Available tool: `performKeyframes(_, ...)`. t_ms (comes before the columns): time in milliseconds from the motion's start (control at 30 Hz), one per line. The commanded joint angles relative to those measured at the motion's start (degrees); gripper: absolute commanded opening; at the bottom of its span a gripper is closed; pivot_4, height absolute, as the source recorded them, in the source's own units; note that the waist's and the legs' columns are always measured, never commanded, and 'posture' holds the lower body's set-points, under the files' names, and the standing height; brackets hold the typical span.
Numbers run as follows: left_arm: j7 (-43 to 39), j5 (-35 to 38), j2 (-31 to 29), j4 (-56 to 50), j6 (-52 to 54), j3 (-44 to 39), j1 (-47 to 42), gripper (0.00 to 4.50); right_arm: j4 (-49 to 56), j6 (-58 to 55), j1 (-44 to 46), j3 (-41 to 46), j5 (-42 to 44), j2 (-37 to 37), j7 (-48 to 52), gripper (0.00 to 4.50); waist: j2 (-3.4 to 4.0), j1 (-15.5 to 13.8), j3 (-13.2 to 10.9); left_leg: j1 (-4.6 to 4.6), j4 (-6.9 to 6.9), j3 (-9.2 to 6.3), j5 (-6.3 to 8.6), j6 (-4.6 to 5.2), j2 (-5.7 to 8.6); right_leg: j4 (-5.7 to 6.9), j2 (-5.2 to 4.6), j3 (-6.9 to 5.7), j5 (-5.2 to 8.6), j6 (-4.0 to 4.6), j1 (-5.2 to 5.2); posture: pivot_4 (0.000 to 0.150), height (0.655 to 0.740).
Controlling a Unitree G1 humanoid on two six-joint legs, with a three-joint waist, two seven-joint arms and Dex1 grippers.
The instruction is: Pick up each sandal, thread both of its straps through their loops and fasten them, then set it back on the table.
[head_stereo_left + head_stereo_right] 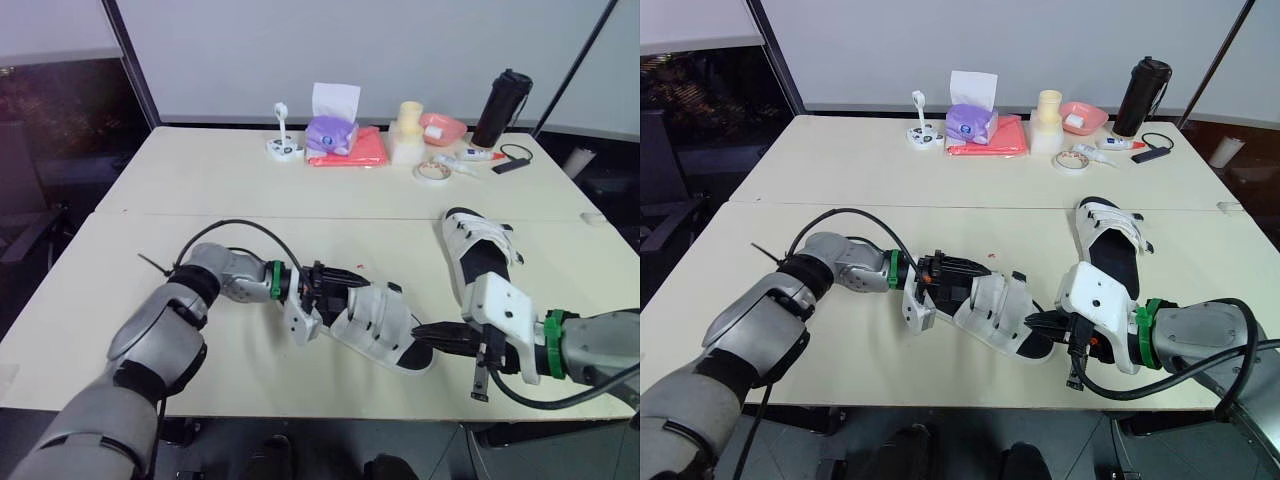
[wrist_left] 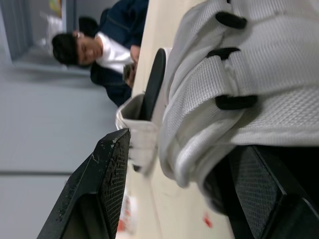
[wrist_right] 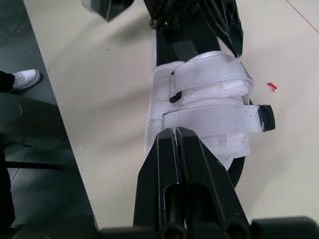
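White mesh sandal (image 1: 375, 320) low at the surface (image 1: 200, 190), to the robot's left of the second sandal (image 1: 480, 240) and closer to the front edge. Resting there or a hair off it, hard to say. Left hand (image 1: 335, 298) part open at the end farthest from the second sandal, straddling the sole: one finger (image 2: 269, 199) against the shoe, the other finger (image 2: 99, 189) standing apart from it. Steadying, then, not clamping. Right hand (image 3: 174, 134) reaching in from the second sandal's side, narrow, fingers pressed together, tips held above the shoe. No telling any webbing pinched between them. Both straps lying across the upper, the other strap (image 3: 209, 74) through its black loop (image 3: 174, 93), a black tab (image 3: 265, 118) poking out past the side at the closer one's end.

Looks like the fastening stage on this shoe, and most of the way there. Now for doing it well: press, don't poke. Run the joined tips flat along the closer strap toward the black tab, seating the fastening bit by bit. Keep the push straight down into the sole, never sideways, to avoid skidding the shoe off toward that free finger. Better yet, bring the left hand in to a firm hold on the sole before any real pressure. Watch the tab: proud of the side, probably wanting a last tuck and press. Check the other strap the same way before letting go. Then over to the second sandal, no hand on it yet.
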State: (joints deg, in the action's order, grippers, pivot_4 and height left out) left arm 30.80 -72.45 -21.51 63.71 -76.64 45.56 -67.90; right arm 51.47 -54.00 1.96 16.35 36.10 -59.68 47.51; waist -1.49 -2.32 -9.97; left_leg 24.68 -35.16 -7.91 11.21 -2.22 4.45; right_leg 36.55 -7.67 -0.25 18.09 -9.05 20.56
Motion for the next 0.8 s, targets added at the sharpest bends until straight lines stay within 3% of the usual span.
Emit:
performKeyframes(33,20.3,-9.9,2.1,-0.8,6.9,9.6,-3.6,3.05,1.3,1.0,-0.1,0.6,-0.1,-1.1,-0.7,0.00,-0.05,0.0,0.0,0.00,0.00,0.00,0.00,0.00,0.00,0.00,0.00,0.00,0.00,-0.01,0.00,0.150,0.7400)
performKeyframes(167,33.1,-15.1,4.7,2.6,11.2,17.7,-6.1,3.05,1.8,0.8,-0.3,0.8,0.1,-1.1,-1.2,0.00,-0.12,0.0,-0.1,0.02,0.00,0.02,0.00,0.00,0.00,0.01,0.00,0.01,0.01,-0.02,0.02,0.150,0.7400)
performKeyframes(333,41.4,-16.9,7.6,5.9,14.1,23.5,-8.0,3.05,1.7,1.0,-0.5,0.5,0.0,-1.2,-1.8,0.00,-0.14,0.0,-0.1,0.17,-0.04,0.09,0.00,0.00,0.00,0.25,-0.01,0.08,0.02,-0.03,0.28,0.150,0.7400)
performKeyframes(433,43.5,-16.5,8.4,7.3,14.8,25.1,-8.6,2.22,1.4,1.2,0.0,-0.3,-0.3,-1.3,-2.3,0.00,-0.14,0.0,-0.1,0.56,-0.23,0.10,-0.03,-0.06,0.00,0.58,-0.01,0.10,0.02,-0.04,0.80,0.150,0.7400)
performKeyframes(600,44.2,-15.5,8.9,8.6,15.3,26.1,-8.9,0.01,0.7,1.8,0.8,-2.0,-0.9,-1.3,-2.8,0.00,-0.07,-0.1,0.0,0.64,-0.48,0.10,-0.04,-0.07,0.01,0.70,-0.01,0.11,0.02,-0.04,0.81,0.150,0.7400)
performKeyframes(733,42.6,-13.8,9.0,9.3,14.9,25.3,-8.8,0.01,0.3,2.4,1.1,-2.8,-1.5,-1.4,-2.8,0.00,-0.10,0.0,-0.1,0.67,-0.82,0.10,-0.04,-0.07,0.01,0.80,0.00,0.11,0.01,-0.03,0.74,0.150,0.7400)
performKeyframes(800,36.9,-8.9,8.6,11.2,14.2,20.9,-8.5,0.01,0.2,2.7,1.0,-3.0,-1.8,-1.3,-2.8,0.00,-0.10,0.0,-0.1,0.67,-0.88,0.11,-0.04,-0.07,0.00,0.80,0.00,0.11,0.00,-0.04,0.71,0.150,0.7400)
